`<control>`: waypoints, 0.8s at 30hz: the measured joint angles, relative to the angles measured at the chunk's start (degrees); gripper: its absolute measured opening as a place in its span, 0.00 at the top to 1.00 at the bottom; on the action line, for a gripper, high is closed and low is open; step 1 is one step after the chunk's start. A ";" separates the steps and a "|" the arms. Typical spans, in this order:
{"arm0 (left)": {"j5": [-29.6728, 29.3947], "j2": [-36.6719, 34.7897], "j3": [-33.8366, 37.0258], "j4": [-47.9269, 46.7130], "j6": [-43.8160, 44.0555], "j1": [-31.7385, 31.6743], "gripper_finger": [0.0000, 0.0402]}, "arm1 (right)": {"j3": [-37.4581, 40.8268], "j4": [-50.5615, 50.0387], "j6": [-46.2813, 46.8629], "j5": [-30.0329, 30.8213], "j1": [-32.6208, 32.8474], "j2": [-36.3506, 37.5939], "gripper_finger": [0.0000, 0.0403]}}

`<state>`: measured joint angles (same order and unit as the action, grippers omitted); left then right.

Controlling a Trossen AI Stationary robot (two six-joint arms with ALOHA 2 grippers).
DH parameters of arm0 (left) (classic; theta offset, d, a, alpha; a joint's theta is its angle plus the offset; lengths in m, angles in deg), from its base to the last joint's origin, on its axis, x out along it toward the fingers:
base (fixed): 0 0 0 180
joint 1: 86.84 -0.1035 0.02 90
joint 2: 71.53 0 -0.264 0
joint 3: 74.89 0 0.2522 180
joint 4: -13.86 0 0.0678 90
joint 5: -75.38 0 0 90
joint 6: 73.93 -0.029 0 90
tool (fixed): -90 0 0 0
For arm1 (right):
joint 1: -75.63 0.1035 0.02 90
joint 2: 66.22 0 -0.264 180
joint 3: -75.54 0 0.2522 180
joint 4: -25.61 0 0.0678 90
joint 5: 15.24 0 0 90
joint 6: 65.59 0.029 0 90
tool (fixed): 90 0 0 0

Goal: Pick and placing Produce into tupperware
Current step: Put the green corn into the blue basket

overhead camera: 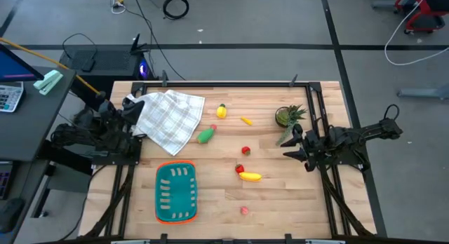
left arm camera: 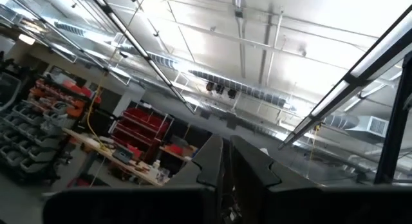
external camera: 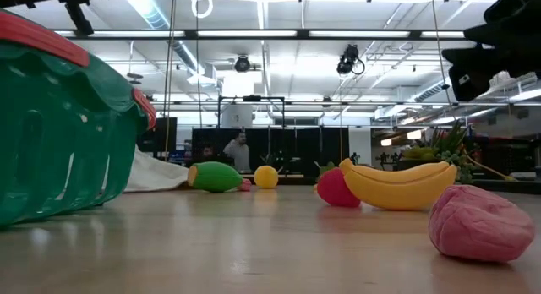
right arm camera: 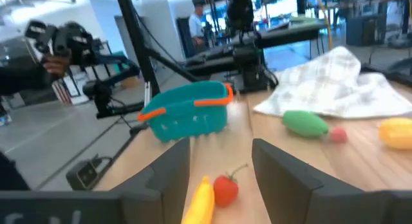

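At the right edge of the table in the high view, right claw (overhead camera: 289,148) hovers by the potted plant (overhead camera: 286,116), fingers spread apart, nothing between them. Its wrist view looks past the open fingers (right arm camera: 170,166) at the banana (right arm camera: 201,199) and a red piece (right arm camera: 226,189) touching it, with the tupperware (right arm camera: 190,110) farther off. Left claw (overhead camera: 137,130) is parked at the left edge, next to the checked cloth (overhead camera: 168,116); its wrist camera points up at the ceiling, and the two fingers (left arm camera: 212,161) sit pressed together, clenched on nothing.

Step looks like the very start: tupperware (overhead camera: 175,192), lower left of centre in the high view, appears empty. All produce is loose on the table: lemon (overhead camera: 222,111) and green vegetable (overhead camera: 205,136) mid-frame by the cloth, tiny orange piece (overhead camera: 246,120) right of the lemon, red pieces (overhead camera: 245,151) below, banana (overhead camera: 250,177) lower centre, a pink piece (overhead camera: 244,210) near the bottom.

Next move, my guess: right claw drops over the banana, closes, carries it left to the tupperware. The red piece touching it could get bumped.

Table (overhead camera: 295,202) is pale wood planks in a black frame. Room is grey floor with cables, a desk at left; a person (external camera: 240,150) stands far back in the low view.
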<state>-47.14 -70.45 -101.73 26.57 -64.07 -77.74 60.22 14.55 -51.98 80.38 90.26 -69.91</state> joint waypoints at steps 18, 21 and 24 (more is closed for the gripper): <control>6.03 1.03 -1.75 -2.87 16.46 0.15 0.92 | 0.02 15.78 23.26 14.00 0.05 -0.02 0.56; 6.11 3.27 -6.57 -10.50 16.91 0.14 0.90 | 0.00 22.98 25.33 18.37 0.04 0.01 0.56; 6.22 7.23 -14.46 -22.40 17.03 0.13 0.87 | 0.02 27.46 24.94 19.44 0.04 -0.02 0.56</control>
<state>-40.92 -63.22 -116.19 4.18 -47.04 -77.61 60.24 42.02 -27.04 99.81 90.31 -69.92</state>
